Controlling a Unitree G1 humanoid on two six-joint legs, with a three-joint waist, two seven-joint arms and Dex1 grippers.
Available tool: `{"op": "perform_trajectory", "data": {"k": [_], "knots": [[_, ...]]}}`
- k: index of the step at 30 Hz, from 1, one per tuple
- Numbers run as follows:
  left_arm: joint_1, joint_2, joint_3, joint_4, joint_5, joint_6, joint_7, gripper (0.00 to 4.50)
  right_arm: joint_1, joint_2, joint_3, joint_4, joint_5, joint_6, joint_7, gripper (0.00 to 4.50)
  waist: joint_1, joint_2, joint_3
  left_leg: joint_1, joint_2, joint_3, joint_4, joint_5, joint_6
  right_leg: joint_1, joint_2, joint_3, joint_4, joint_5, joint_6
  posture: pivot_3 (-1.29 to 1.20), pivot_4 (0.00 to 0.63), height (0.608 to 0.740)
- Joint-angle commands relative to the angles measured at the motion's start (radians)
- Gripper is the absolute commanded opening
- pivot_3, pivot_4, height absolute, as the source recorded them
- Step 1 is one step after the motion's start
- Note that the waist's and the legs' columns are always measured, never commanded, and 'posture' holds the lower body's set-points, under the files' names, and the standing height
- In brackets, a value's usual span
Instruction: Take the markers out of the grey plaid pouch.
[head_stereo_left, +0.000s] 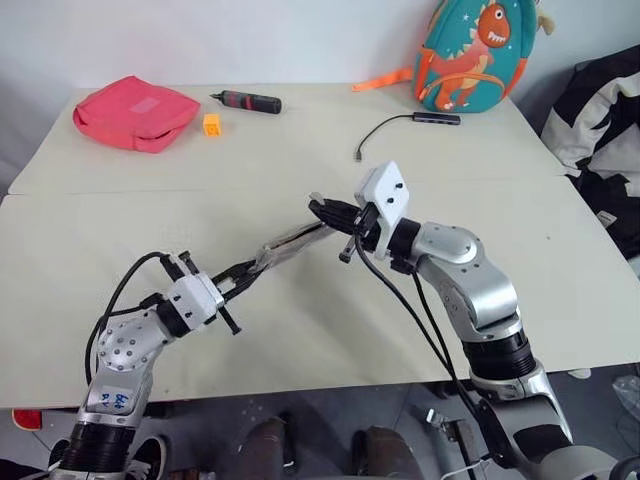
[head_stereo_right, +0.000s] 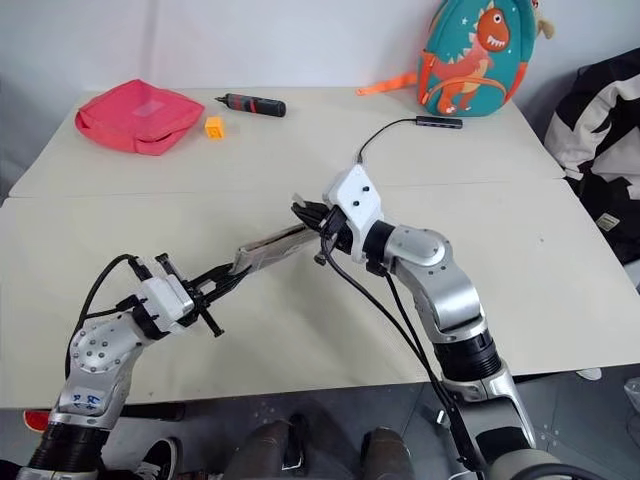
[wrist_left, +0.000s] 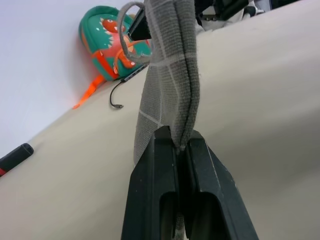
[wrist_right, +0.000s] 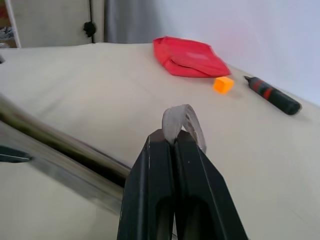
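2 grippers, left (head_stereo_left: 243, 279) & right (head_stereo_left: 322, 208), jaws clamped on grey plaid pouch (head_stereo_left: 292, 243) ends; markers hidden.

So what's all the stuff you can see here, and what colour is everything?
pouch: 1, grey plaid, held up above the table between both grippers
table: 1, cream, under everything
pink-red pouch: 1, far left of table
block: 1, orange, beside the pink-red pouch
screwdriver: 1, black and red, far side, right of the block
cable: 1, black, far right of table, with a slim dark hub at its end
backpack: 1, teal with an orange dinosaur, far right edge
left gripper: 1, black, shut on one end of the pouch
right gripper: 1, black, shut on the pouch's grey loop
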Motion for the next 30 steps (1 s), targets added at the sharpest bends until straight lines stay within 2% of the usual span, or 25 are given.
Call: {"op": "perform_trajectory", "data": {"k": [1,11,20,25,30], "knots": [[0.033,-0.015,0.062,-0.017,-0.114,0.069,-0.014,0.0,-0.025,-0.031,-0.075,0.042,-0.032,-0.062,-0.054,0.02,0.0,0.0,0.0,0.0,0.0,0.0,0.0,0.0,0.0,0.0,0.0,0.0,0.0,0.0,0.0,0.0,0.15,0.74],[0.027,-0.062,0.164,0.028,-0.178,0.16,0.025,0.0,0.006,-0.098,-0.101,0.12,-0.084,-0.106,-0.096,0.02,0.0,0.0,0.0,0.0,0.0,0.0,0.0,0.0,0.0,0.0,0.0,0.0,-0.003,0.0,0.0,0.0,0.15,0.74],[0.028,-0.103,0.191,0.077,-0.168,0.177,0.037,0.0,0.007,-0.131,-0.104,0.051,-0.03,-0.089,-0.03,0.02,0.0,0.0,0.0,0.0,0.0,0.0,0.0,0.0,0.001,0.001,0.0,0.0,-0.004,0.0,0.0,0.0,0.15,0.74],[0.027,-0.112,0.209,0.082,-0.257,0.245,-0.022,0.0,0.02,-0.107,-0.155,-0.082,0.183,0.026,0.055,0.02,0.001,0.0,0.0,0.0,0.0,0.0,0.0,0.0,0.001,0.001,-0.001,0.0,-0.004,0.0,0.0,0.0,0.15,0.74],[0.015,-0.16,0.199,0.073,-0.276,0.285,-0.011,0.0,0.01,-0.088,-0.182,-0.128,0.276,0.084,0.043,0.02,0.001,0.0,0.0,0.0,0.0,-0.001,0.001,0.0,0.001,0.001,-0.001,0.0,-0.005,0.0,0.0,0.0,0.15,0.74]]}}
